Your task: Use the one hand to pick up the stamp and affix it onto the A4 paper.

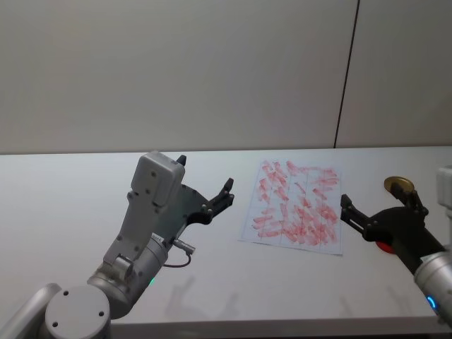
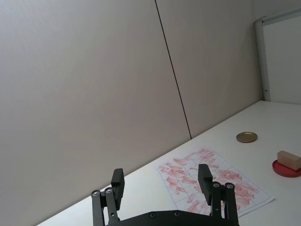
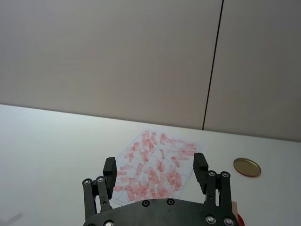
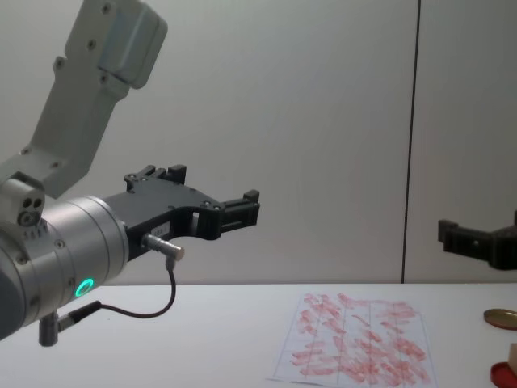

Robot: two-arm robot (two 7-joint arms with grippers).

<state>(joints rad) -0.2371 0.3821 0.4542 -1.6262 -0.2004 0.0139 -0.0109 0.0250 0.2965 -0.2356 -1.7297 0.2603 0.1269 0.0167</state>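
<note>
The stamp (image 2: 289, 159) is a small tan block resting on a red round disc (image 2: 286, 168), to the right of the A4 paper (image 1: 296, 208); the stamp (image 4: 513, 353) also peeks in at the chest view's edge. The A4 paper (image 2: 211, 181) lies flat, covered in red marks. My right gripper (image 1: 378, 203), on the arm with the blue ring, hovers open and empty just right of the paper, above the red disc (image 1: 383, 246). Its fingers (image 3: 200, 165) frame the paper (image 3: 155, 165). My left gripper (image 1: 205, 176), on the green-ring arm, hangs open left of the paper.
A gold round disc (image 1: 399, 185) lies on the white table (image 1: 70, 205) behind the right gripper, also visible as the gold disc (image 3: 247, 167). A black cable (image 4: 153, 311) loops under the left wrist. A grey wall stands behind the table.
</note>
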